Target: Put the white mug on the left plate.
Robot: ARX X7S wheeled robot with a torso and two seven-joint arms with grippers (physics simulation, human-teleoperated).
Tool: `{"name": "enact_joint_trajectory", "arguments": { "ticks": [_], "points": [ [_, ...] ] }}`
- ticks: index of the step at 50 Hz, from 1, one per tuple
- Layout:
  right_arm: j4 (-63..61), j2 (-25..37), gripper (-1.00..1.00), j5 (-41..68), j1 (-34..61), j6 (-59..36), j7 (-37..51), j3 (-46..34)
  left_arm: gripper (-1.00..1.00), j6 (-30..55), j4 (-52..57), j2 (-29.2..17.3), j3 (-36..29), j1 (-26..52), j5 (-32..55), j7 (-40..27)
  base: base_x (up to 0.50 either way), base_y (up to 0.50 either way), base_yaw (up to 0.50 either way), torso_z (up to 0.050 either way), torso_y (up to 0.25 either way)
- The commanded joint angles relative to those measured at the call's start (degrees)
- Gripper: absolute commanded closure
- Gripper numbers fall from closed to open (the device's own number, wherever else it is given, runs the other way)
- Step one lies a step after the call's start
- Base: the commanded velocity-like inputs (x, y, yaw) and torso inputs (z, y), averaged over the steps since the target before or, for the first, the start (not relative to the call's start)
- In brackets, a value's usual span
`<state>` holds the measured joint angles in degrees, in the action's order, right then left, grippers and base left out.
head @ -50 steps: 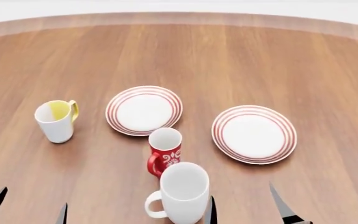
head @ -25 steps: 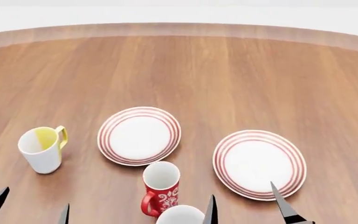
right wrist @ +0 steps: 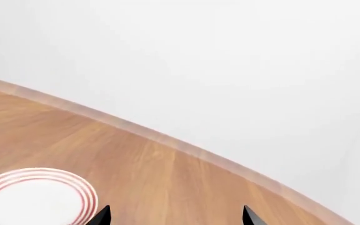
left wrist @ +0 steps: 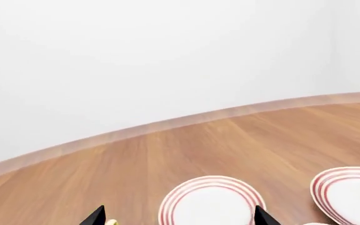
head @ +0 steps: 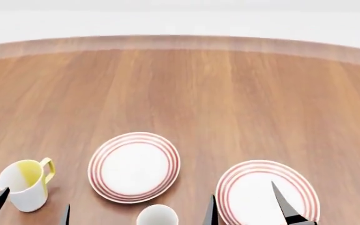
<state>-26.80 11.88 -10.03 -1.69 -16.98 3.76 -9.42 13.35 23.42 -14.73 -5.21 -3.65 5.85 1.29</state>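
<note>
The white mug is out of view in every frame. The left plate [head: 134, 167], white with thin red rings, lies flat on the wooden table and also shows in the left wrist view [left wrist: 211, 206]. My left gripper [head: 28, 213] is open and empty at the bottom left edge, in front of the plate and to its left. My right gripper [head: 247, 211] is open and empty at the bottom right, its tips showing over the near part of the right plate [head: 264, 192]. Only the fingertips [left wrist: 95, 216] show in the wrist views.
A white mug with yellow inside [head: 24, 185] stands left of the left plate. The white rim of the red mug [head: 157, 216] shows at the bottom edge between the plates. The right wrist view shows one ringed plate [right wrist: 36, 197]. The table's curved far edge [head: 180, 41] meets a white wall.
The head view has tilted upward: plates and mugs have slid toward the bottom of the picture, and the white mug has dropped out of view. The gripper tips stay at the same spots.
</note>
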Motion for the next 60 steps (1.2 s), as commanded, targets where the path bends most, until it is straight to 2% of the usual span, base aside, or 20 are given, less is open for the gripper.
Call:
{"name": "enact_joint_trajectory", "arguments": {
  "ticks": [1, 27, 36, 40, 48, 51, 60],
  "points": [
    [-0.45, 0.3, -1.0, 0.07, 0.1, -0.33, 0.47, -0.4, -1.0, -0.1, 0.04, -0.34, -0.15, -0.04, 0.28, -0.32, 0.32, 0.0, 0.0, 0.0, 0.0],
    [-0.14, 1.11, -1.0, 0.63, -0.22, 1.41, 2.03, -0.72, -1.0, 0.02, 0.41, -0.8, -0.63, 0.05, 1.02, -1.03, 0.31, 0.0, 0.0, 0.0, 0.0],
    [0.03, 1.55, -1.0, 0.23, -0.38, 1.67, 2.48, -1.2, -1.0, -0.72, 1.88, -2.24, -1.07, -1.57, 1.14, -0.13, 0.0, 0.0, 0.0, 0.0, 0.0],
    [0.33, 1.67, -1.0, 0.51, -0.61, 1.97, 2.64, -1.17, -1.0, -1.4, 4.47, -4.09, -1.01, -3.73, 2.4, 1.79, 0.0, 0.0, 0.0, 0.0, 0.0],
    [0.69, 1.91, -1.0, 1.11, -0.69, 2.32, 2.87, -1.0, -1.0, -6.79, 10.51, -8.81, 1.17, -12.93, 2.21, 3.92, 0.0, 0.0, 0.0, 0.0, 0.0],
    [1.07, 1.96, -1.0, 1.2, -0.32, 2.21, 2.97, -0.99, -1.0, -12.78, 10.96, -10.13, 3.5, -18.94, 2.54, 4.61, 0.0, 0.0, 0.0, 0.0, 0.0],
    [1.99, 1.86, -1.0, 1.32, 0.19, 2.5, 3.27, -1.64, -1.0, -22.87, 10.87, -12.15, 6.86, -29.38, 1.32, 5.34, 0.0, 0.0, 0.0, 0.0, 0.0]
  ]
}}
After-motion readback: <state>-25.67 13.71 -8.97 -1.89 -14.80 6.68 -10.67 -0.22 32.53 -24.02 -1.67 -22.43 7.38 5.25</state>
